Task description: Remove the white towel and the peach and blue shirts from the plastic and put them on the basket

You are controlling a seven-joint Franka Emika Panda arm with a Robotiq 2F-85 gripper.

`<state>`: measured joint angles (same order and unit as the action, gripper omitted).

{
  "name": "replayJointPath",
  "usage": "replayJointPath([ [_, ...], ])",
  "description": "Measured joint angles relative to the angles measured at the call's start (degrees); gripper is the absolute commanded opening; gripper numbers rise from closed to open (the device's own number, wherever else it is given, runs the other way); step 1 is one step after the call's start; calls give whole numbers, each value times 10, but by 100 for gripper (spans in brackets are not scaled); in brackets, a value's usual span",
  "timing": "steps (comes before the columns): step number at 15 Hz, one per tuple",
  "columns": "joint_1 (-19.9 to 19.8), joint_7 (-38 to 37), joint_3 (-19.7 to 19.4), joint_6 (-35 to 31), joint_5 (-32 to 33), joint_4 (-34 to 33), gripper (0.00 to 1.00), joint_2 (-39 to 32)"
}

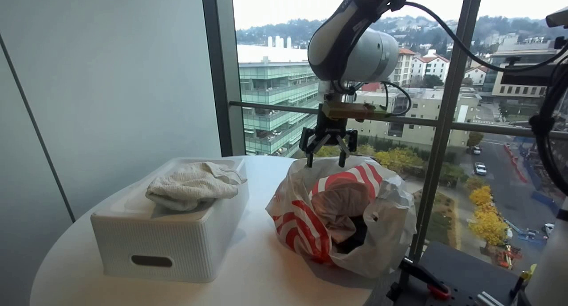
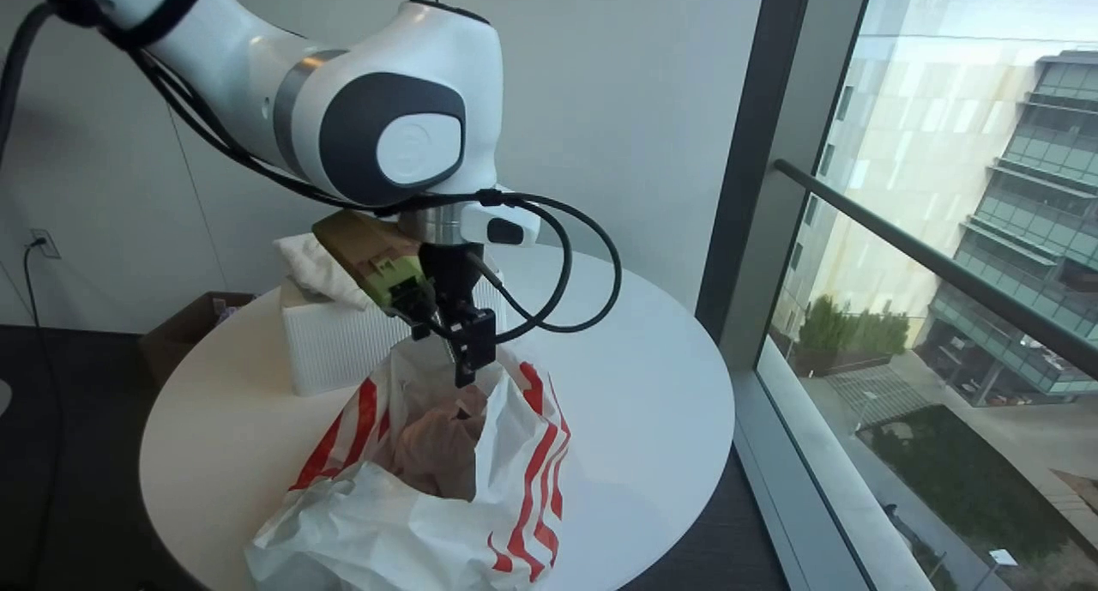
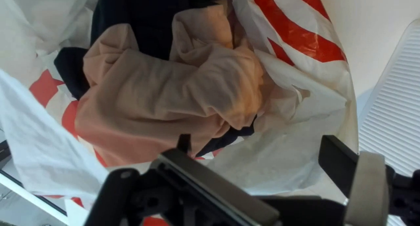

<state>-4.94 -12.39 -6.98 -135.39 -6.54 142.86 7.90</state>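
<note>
A thin whitish translucent plastic bag with red rings (image 1: 390, 248) is showing glossy creases, while a pale peach-pink cloth garment (image 3: 157, 88) and a dark navy cloth garment (image 3: 147, 29) are looking soft and matt. A small off-white cloth towel (image 1: 195, 186) is displaying a rough texture; a white rectangular plastic bin (image 1: 186, 248) is showing a ribbed surface, and a black-and-grey gripper (image 1: 326, 160) is appearing matt and metallic.
</note>
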Motion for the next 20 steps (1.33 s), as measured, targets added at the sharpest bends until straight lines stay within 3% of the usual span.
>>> replayJointPath([
  [7, -13, 13, -7, 5, -57, -19, 100, -105],
  [12, -31, 24, -9, 5, -82, -27, 100, -140],
  [16, -42, 36, -10, 7, -83, -23, 100, -121],
  [20, -47, 48, -13, 29, -83, 3, 100, -53],
])
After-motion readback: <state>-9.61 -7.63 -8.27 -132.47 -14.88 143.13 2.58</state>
